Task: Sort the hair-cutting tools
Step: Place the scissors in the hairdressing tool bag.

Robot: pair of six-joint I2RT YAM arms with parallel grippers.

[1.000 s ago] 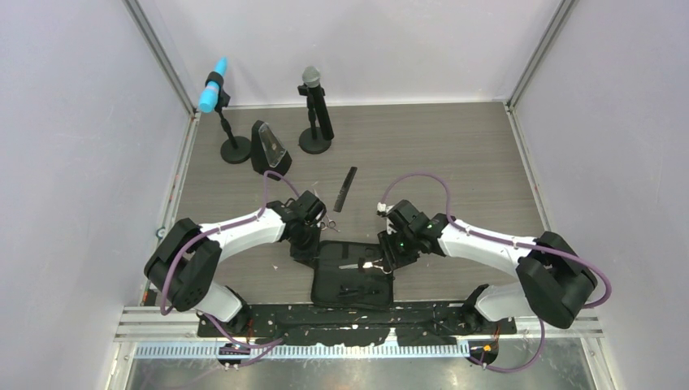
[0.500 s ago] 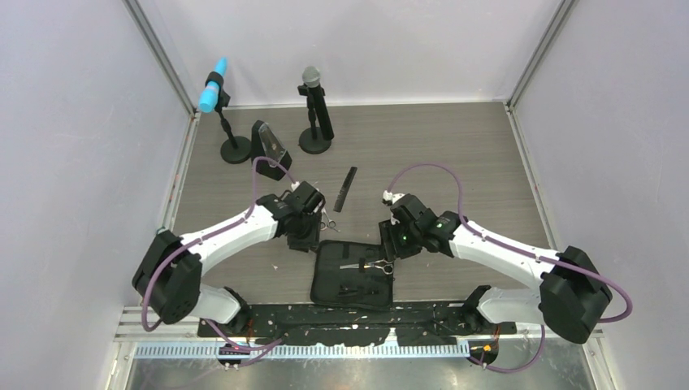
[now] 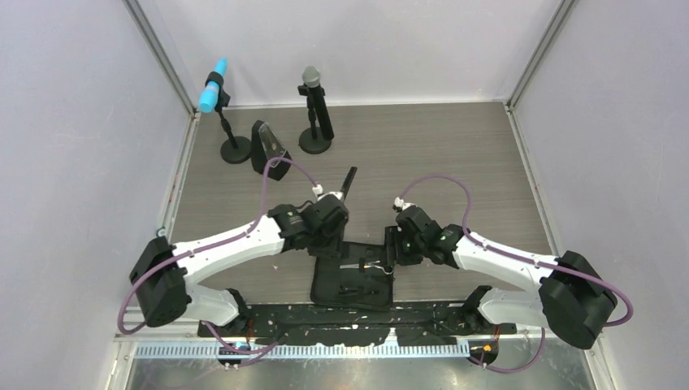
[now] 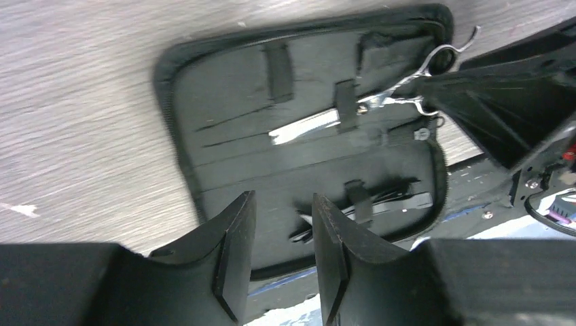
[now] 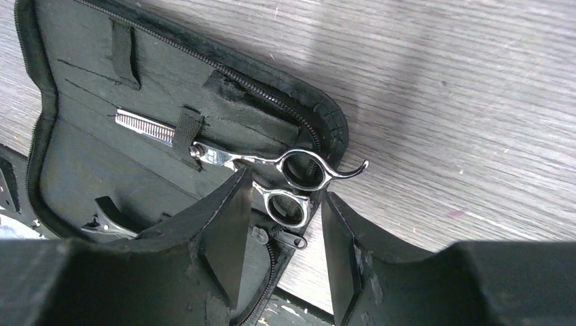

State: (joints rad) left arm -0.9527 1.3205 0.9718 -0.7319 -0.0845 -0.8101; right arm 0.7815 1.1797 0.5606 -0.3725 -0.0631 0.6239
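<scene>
Scissors (image 5: 224, 157) strapped in open pouch (image 5: 81, 163), left hand (image 4: 283, 200) and right hand (image 5: 286, 189) apart, empty, overhead.

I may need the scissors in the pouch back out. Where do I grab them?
On the scissors, likely the finger rings, from above, jaws across both. They lie exposed at the pouch's zipper edge, while a strap pins the blade. The right gripper is right over them.

pouch (image 5: 81, 142): black fabric, black zip
scissors (image 5: 224, 157): shiny silver
comb (image 3: 348, 180): black
tabletop (image 3: 455, 154): grey-brown wood grain
left microphone head (image 3: 213, 88): bright blue
right microphone head (image 3: 310, 77): grey
cables (image 3: 443, 180): purple
arms (image 3: 236, 240): white links, black joints
</scene>
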